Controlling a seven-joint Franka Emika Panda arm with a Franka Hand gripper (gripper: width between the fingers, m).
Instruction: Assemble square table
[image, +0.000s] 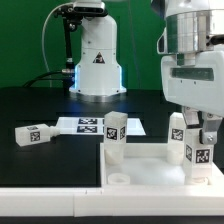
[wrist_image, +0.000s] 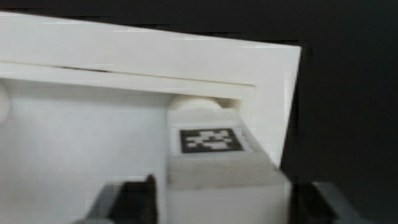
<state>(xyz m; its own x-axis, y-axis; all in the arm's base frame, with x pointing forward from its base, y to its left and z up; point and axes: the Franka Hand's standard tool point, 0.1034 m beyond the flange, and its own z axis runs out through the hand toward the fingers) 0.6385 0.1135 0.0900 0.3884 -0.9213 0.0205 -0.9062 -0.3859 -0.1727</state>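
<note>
The square table top (image: 150, 165) lies flat at the front of the exterior view's right, raised rim up. One white tagged leg (image: 115, 135) stands upright at its far left corner. Another leg (image: 178, 128) stands upright at the far right. My gripper (image: 200, 135) is shut on a third leg (image: 199, 152) and holds it upright over the top's near right corner. In the wrist view this leg (wrist_image: 217, 150) sits between my dark fingers (wrist_image: 134, 200), its far end against the top (wrist_image: 107, 110). I cannot tell whether it is seated in a socket.
A fourth leg (image: 35, 134) lies on its side on the black table at the exterior view's left. The marker board (image: 88, 124) lies behind the top. A long white rail (image: 50, 205) runs along the front edge. The robot base (image: 95, 60) stands at the back.
</note>
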